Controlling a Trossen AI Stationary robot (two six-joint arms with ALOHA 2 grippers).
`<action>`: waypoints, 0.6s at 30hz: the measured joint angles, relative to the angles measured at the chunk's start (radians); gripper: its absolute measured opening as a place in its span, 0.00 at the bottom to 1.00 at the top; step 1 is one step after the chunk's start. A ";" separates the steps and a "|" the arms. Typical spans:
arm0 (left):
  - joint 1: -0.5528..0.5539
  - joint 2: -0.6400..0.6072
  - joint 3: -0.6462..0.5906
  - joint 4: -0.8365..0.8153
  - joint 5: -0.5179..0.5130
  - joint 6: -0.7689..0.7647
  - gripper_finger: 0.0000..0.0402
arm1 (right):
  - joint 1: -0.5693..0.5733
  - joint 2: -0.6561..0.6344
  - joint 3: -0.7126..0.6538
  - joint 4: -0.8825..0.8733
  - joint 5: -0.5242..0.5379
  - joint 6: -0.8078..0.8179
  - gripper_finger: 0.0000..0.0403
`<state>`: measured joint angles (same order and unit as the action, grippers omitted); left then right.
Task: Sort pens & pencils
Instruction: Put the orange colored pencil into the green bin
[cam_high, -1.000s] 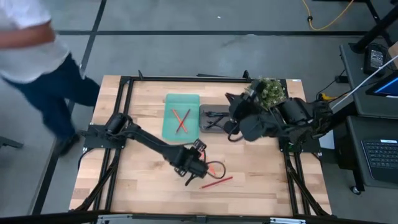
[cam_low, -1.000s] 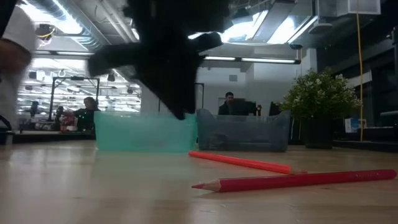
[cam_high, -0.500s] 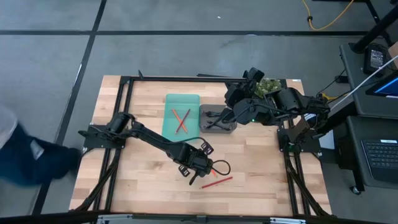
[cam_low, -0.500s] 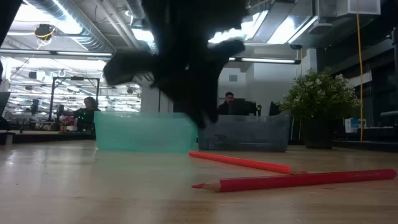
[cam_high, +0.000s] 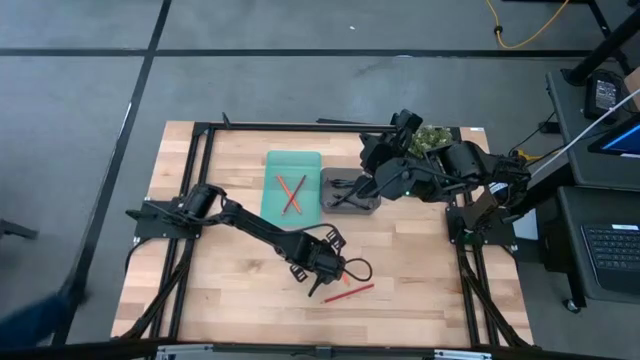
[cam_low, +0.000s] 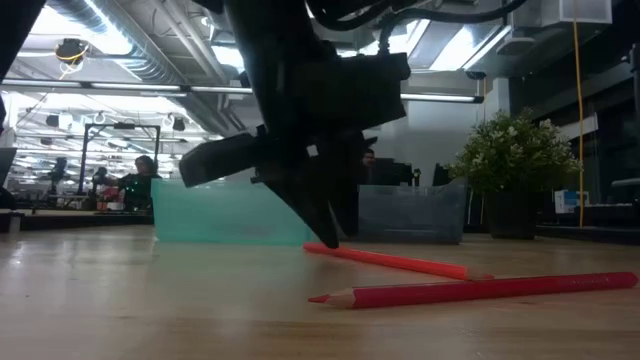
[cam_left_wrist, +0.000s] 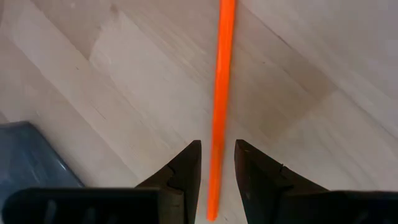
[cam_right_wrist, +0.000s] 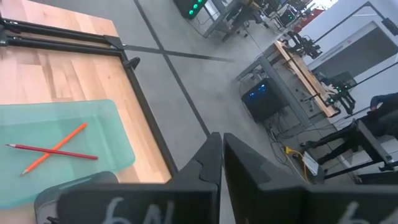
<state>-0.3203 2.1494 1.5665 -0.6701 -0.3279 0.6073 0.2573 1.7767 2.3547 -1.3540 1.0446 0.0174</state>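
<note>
Desk — pale wood, black frame around it.

Left tool — low over the desk toward the front, fingers apart and straddling one end of the orange pencil; in the left wrist view the pencil runs straight between the two dark fingers, gaps showing on both sides, so not clamped. The low view shows the tool's tips almost down at the desk by the pencil's end.

Red pencil — lying flat on the desk just in front of the left tool, near the orange one but apart from it, point toward the left.

Teal tray — at the back middle of the desk; holds two pencils, one red and one orange, crossed over each other.

Grey tray — touching the teal tray on its right; dark sticks lie inside, number cannot be told.

Right tool — raised over the grey tray, fingers together, nothing between them.

Potted plant — at the back right of the desk.
</note>
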 joint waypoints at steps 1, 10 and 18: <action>0.002 0.000 0.000 0.004 0.000 0.002 0.22 | 0.000 0.000 0.000 0.002 -0.001 0.000 0.05; 0.026 0.000 0.000 0.030 0.062 0.006 0.22 | 0.000 0.000 0.000 0.003 -0.021 0.000 0.05; 0.026 0.000 0.000 0.032 0.087 0.015 0.22 | 0.000 0.000 0.000 0.003 -0.020 -0.004 0.05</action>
<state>-0.2947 2.1494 1.5665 -0.6386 -0.2407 0.6224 0.2573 1.7767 2.3547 -1.3508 1.0244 0.0135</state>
